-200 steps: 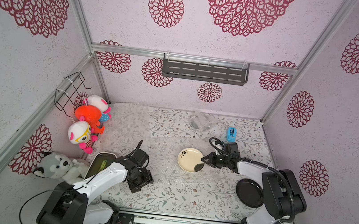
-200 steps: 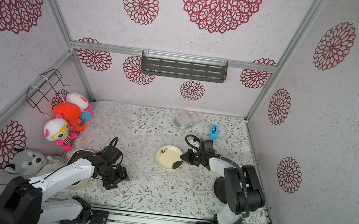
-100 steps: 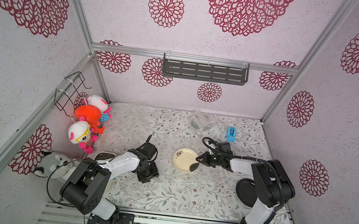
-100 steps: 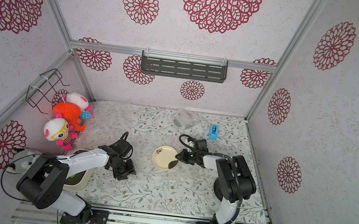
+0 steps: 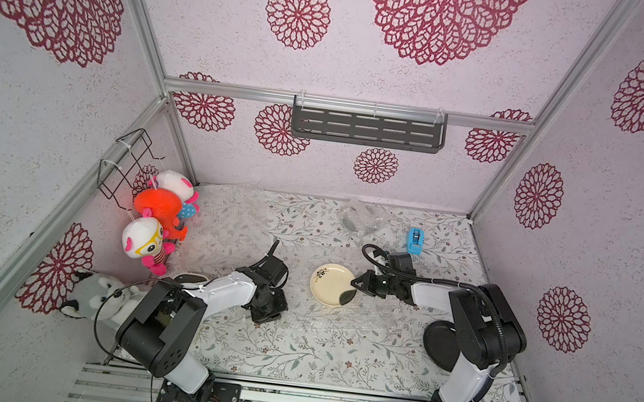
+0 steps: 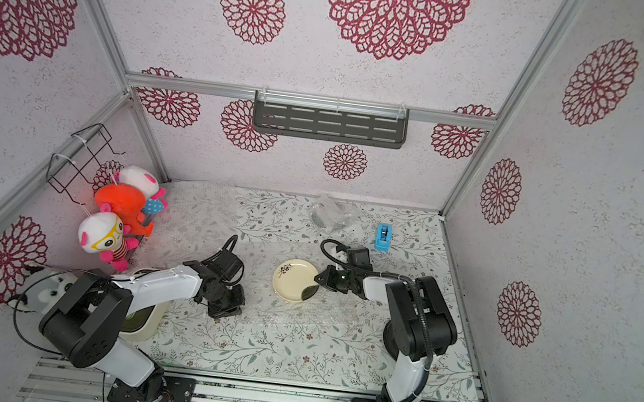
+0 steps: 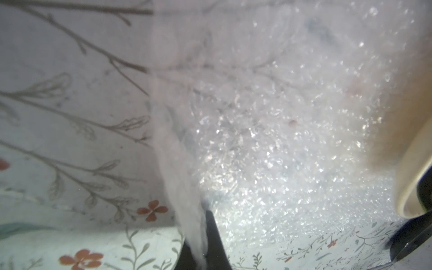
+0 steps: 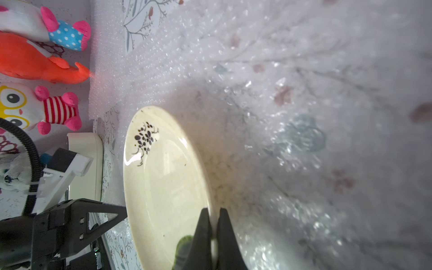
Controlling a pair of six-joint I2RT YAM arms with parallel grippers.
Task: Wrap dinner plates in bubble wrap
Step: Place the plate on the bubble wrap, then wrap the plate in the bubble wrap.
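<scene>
Cream plate (image 5: 333, 285) lies just below centre frame on the bubble wrap (image 7: 268, 152), its rim pinched by the closed right gripper (image 8: 211, 222). The left gripper (image 7: 201, 219) is clamped on the sheet's edge. It would be best to draw that edge slowly over the plate while steadying the rim.
</scene>
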